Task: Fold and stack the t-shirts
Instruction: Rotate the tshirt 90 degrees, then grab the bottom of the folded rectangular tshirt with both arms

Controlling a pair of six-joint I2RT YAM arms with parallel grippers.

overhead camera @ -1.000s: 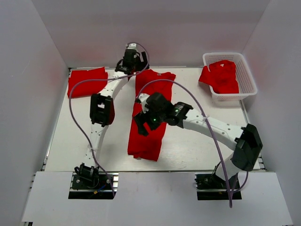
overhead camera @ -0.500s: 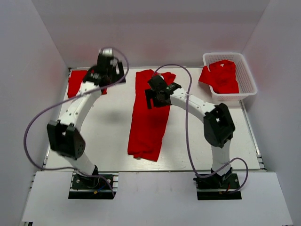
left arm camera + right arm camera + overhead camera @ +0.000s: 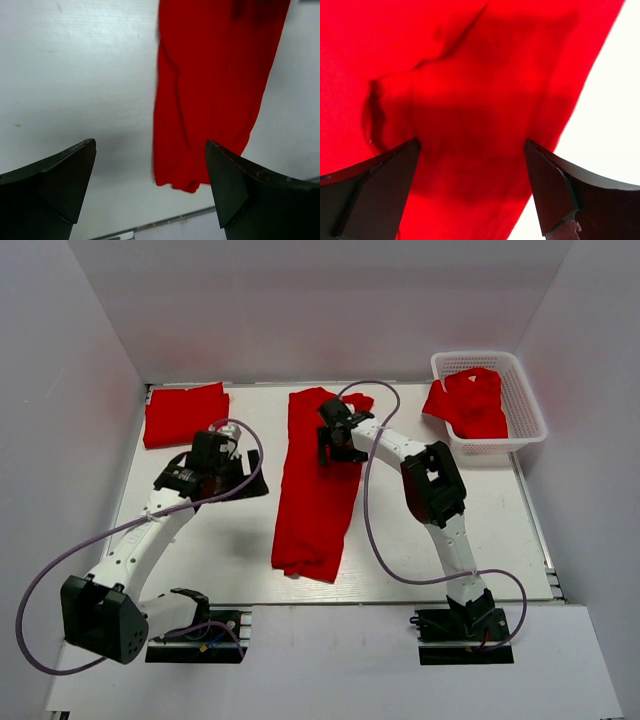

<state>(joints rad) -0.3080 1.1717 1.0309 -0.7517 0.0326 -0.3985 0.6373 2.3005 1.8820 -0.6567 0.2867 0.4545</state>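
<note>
A red t-shirt (image 3: 318,495) lies folded into a long strip down the middle of the table. My right gripper (image 3: 336,443) hovers open over its far end, and red cloth (image 3: 470,100) fills the view between its fingers (image 3: 375,195), which hold nothing. My left gripper (image 3: 232,478) is open above bare table to the left of the strip. It looks at the strip's near end (image 3: 200,125), past its empty fingertips (image 3: 60,175). A second t-shirt (image 3: 185,412) sits folded at the far left corner. Another t-shirt (image 3: 470,402) lies crumpled in the basket.
A white mesh basket (image 3: 525,405) stands at the far right corner. White walls enclose the table on three sides. Purple cables loop from both arms over the table. The table's near edge (image 3: 165,222) shows in the left wrist view.
The left arm pulled back from the far side of the table to the left middle. The right gripper moved from the strip's middle up to its far end. Both stayed open.
</note>
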